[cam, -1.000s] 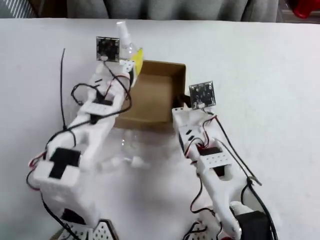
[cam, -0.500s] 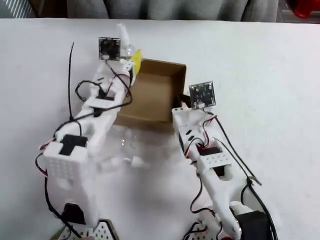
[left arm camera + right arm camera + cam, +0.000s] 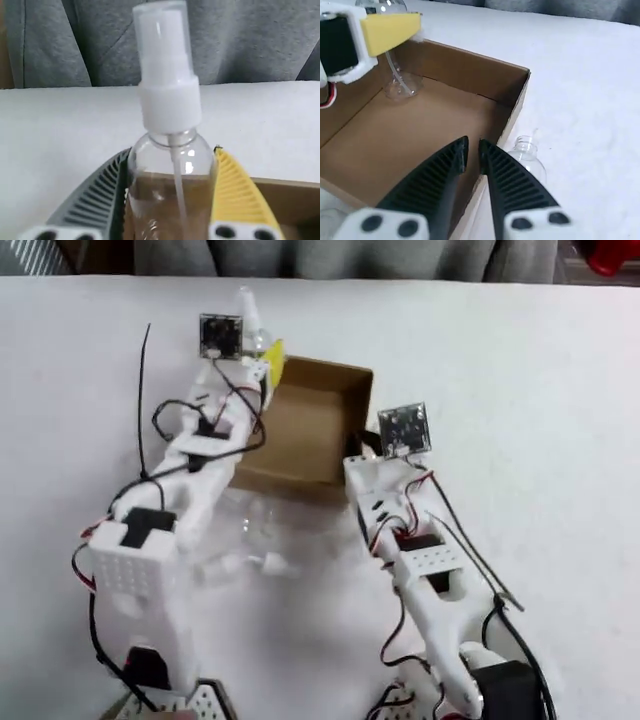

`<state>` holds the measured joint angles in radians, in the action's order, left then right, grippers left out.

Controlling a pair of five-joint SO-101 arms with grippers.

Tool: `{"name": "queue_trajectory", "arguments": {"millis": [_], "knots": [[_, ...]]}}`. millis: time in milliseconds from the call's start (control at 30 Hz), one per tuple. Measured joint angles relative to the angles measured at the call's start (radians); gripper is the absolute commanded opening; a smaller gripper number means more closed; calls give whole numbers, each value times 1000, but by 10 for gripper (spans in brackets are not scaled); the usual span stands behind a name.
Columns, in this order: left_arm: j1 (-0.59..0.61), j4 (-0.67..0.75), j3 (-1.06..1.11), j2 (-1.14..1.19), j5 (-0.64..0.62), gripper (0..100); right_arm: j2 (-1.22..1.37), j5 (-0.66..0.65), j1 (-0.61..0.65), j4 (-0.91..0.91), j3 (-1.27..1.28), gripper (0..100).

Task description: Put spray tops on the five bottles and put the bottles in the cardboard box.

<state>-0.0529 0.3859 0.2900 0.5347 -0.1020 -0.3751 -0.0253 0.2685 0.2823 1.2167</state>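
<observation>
A clear bottle (image 3: 167, 195) with a white spray top (image 3: 165, 75) stands upright between the grey and yellow fingers of my left gripper (image 3: 172, 155), which is shut on it. In the high view that bottle (image 3: 250, 330) is at the far left corner of the cardboard box (image 3: 325, 372). Its base (image 3: 402, 85) hangs just inside the box (image 3: 470, 62). My right gripper (image 3: 472, 145) is shut, with only a thin slit between its black fingers, above the box's right wall. An uncapped bottle (image 3: 527, 155) lies outside that wall.
Clear bottles (image 3: 255, 520) and loose spray tops (image 3: 270, 562) lie on the white table in front of the box, between the two arms. A grey cloth shows beyond the table's far edge.
The left arm shifted a little to the right and farther out with the bottle during the first half second, then held still. The right arm has not moved.
</observation>
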Motion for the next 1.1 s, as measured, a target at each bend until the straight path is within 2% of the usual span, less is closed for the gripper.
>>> {"name": "queue_trajectory", "arguments": {"millis": [267,600,1100], "knots": [[0,3,-25,35,0,20,3,0,0,0,-2,15],[-3,215,-132,218,0,20,3,0,0,0,-2,15],[-5,227,-129,226,0,21,3,0,0,0,-2,15]]}}
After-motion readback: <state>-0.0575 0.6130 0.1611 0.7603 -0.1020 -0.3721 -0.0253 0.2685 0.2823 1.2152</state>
